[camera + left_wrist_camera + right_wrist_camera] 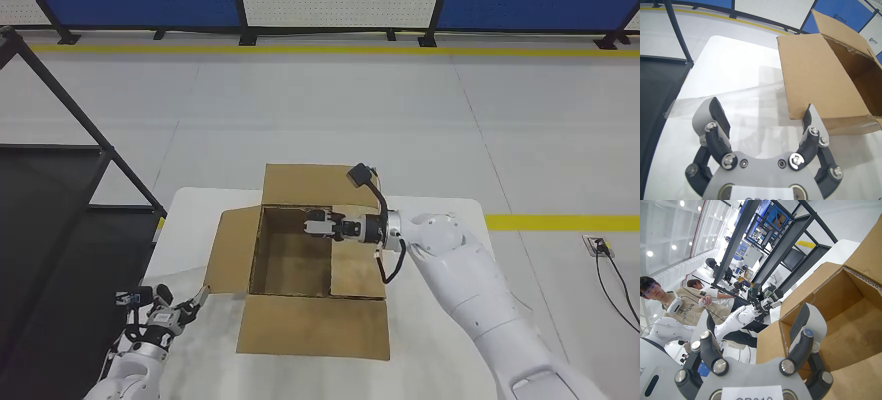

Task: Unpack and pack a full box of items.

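Note:
An open cardboard box (300, 262) stands in the middle of the white table (440, 330) with its flaps spread out. What shows of its inside is bare brown cardboard (846, 317). My right gripper (318, 226) hangs over the far part of the opening, open with nothing between its fingers (802, 321). My left gripper (183, 297) is low over the table's near left corner, right beside the box's left flap, and open and empty (762, 111). In the left wrist view the box's side flap (815, 75) lies just beyond one fingertip.
A strip of clear film (725, 98) lies on the table ahead of my left gripper. A black metal frame (70, 180) with a dark panel stands off the table's left edge. The near flap (315, 328) covers the table in front of the box.

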Motion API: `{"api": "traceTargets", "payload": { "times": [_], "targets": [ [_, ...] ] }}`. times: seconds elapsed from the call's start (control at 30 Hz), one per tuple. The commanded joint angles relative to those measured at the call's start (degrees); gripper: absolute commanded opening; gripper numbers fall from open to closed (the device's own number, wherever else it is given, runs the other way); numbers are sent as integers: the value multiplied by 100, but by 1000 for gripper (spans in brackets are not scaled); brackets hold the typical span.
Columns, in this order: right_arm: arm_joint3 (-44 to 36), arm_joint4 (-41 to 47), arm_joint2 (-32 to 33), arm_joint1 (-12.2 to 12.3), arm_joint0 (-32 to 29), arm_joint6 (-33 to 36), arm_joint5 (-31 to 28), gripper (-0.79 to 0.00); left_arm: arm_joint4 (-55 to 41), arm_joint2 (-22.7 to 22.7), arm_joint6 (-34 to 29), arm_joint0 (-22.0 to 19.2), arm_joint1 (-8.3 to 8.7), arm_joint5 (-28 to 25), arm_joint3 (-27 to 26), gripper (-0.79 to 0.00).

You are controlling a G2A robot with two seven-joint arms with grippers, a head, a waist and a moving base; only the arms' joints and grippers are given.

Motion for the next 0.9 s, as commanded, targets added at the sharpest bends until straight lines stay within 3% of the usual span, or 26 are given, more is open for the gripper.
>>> {"api": "traceTargets", "payload": {
  "times": [0.0, 0.33, 0.87],
  "targets": [
    [-56, -14, 14, 15, -24, 2, 29, 0, -21, -56, 15, 36, 5, -16, -53, 0],
    [-250, -48, 85, 79, -81, 6, 90, 0, -120, -357, 218, 408, 18, -88, -716, 0],
    [-856, -425, 400, 310, -385, -52, 279, 0, -170, -899, 669, 1305, 6, -313, -2788, 0]
  ]
}}
